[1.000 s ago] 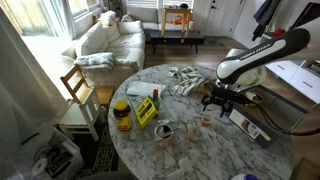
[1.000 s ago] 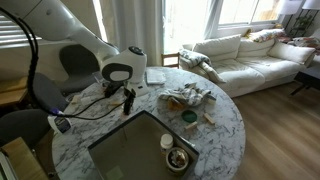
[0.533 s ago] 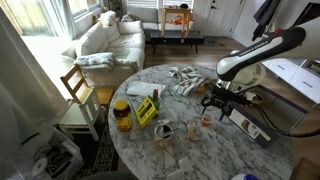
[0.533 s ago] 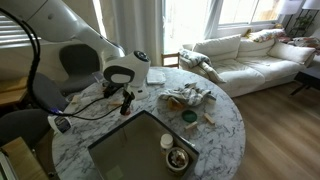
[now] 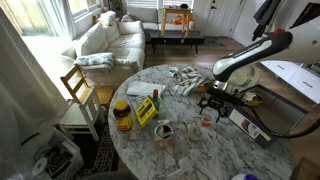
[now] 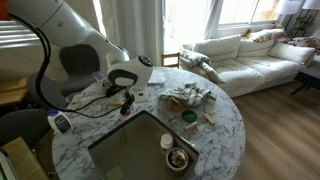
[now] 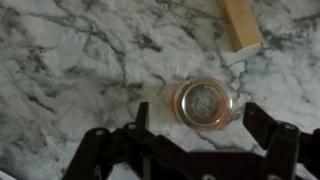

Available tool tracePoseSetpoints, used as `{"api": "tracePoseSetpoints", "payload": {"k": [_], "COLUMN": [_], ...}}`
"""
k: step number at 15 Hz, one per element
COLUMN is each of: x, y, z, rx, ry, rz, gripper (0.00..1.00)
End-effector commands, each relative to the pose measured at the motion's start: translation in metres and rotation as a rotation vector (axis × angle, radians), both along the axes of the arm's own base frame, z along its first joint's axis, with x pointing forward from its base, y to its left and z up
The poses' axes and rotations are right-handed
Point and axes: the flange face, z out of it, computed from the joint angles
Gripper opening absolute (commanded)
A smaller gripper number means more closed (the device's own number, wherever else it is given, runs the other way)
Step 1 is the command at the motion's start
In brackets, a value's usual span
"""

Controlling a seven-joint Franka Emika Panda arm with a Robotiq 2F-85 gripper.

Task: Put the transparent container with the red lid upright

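The transparent container [image 7: 205, 103] stands on end on the marble table [image 7: 70, 70]. Its round face, with a reddish rim, points up at the wrist camera. I cannot tell whether the lid end is up or down. My gripper [image 7: 200, 135] is open just above it, one finger on each side, not touching it. In an exterior view the container [image 5: 207, 121] is a small clear shape with a red tint under the gripper [image 5: 213, 103]. In an exterior view the gripper [image 6: 127, 100] hangs over the table and hides the container.
A wooden block [image 7: 240, 25] lies just beyond the container. A long white box [image 5: 245, 122], a yellow box [image 5: 146, 110], a yellow-lidded jar [image 5: 121, 115], a small cup [image 5: 164, 131] and a pile of clutter [image 5: 185, 80] share the table. A dark tray [image 6: 140, 150] lies near its edge.
The arm has shifted a little toward the table's middle, bringing the open gripper over the container. The container has not moved.
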Motion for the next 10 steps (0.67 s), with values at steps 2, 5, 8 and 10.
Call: {"api": "tracePoseSetpoints", "payload": {"k": [2,5,8,10], "x": [0.006,0.005,0.006,0.008], "y": [-0.009,-0.015,-0.018,-0.016], "z": [-0.009,-0.010,-0.011,-0.007], "rx": [0.119,0.151,0.155,0.086], "ry": [0.041,0.067,0.090,0.143], "rz": [-0.068,-0.090,-0.094,-0.108], "gripper": [0.87,0.61,0.38,0.24]}}
